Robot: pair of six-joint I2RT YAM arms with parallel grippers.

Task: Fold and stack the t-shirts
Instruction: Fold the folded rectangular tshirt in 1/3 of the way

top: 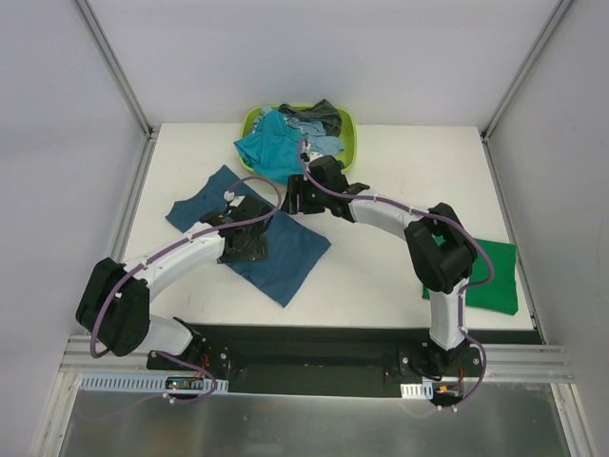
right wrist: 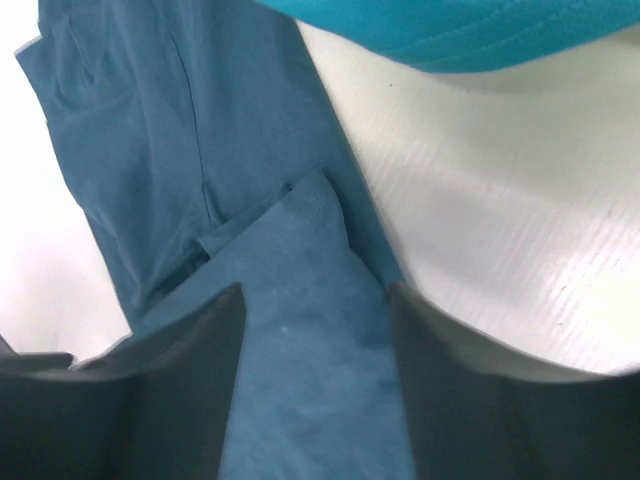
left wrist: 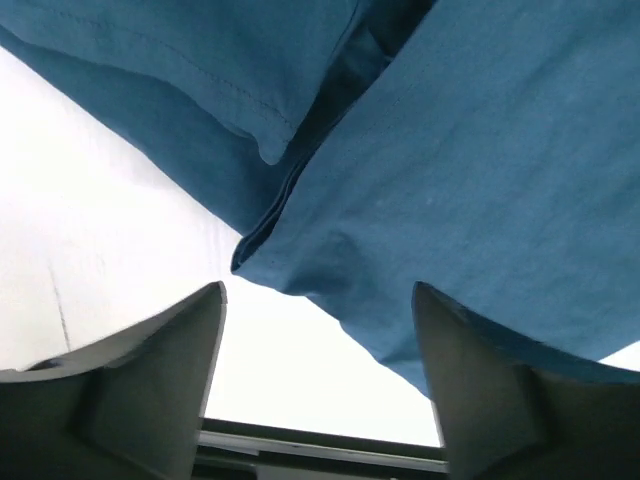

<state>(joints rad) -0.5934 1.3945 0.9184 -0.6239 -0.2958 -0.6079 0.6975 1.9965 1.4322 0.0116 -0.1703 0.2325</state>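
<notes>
The large dark blue t-shirt [top: 285,257] lies partly folded on the white table [top: 400,190], left of centre. My left gripper [top: 245,243] hovers low over its middle, jaws open; in the left wrist view [left wrist: 320,290] the shirt's hem [left wrist: 470,190] hangs just beyond the fingertips. My right gripper [top: 297,198] is at the shirt's far edge, jaws apart and hovering well above the cloth. A bright green t-shirt [top: 490,276] lies folded at the right edge. Teal [top: 265,148], light blue [top: 306,124] and dark grey [top: 324,109] shirts are heaped in the basket.
The lime-green plastic basket [top: 348,129] stands at the back centre, the teal shirt spilling over its front onto the table and showing in the right wrist view [right wrist: 450,30]. Metal frame posts stand at the back corners [top: 143,124].
</notes>
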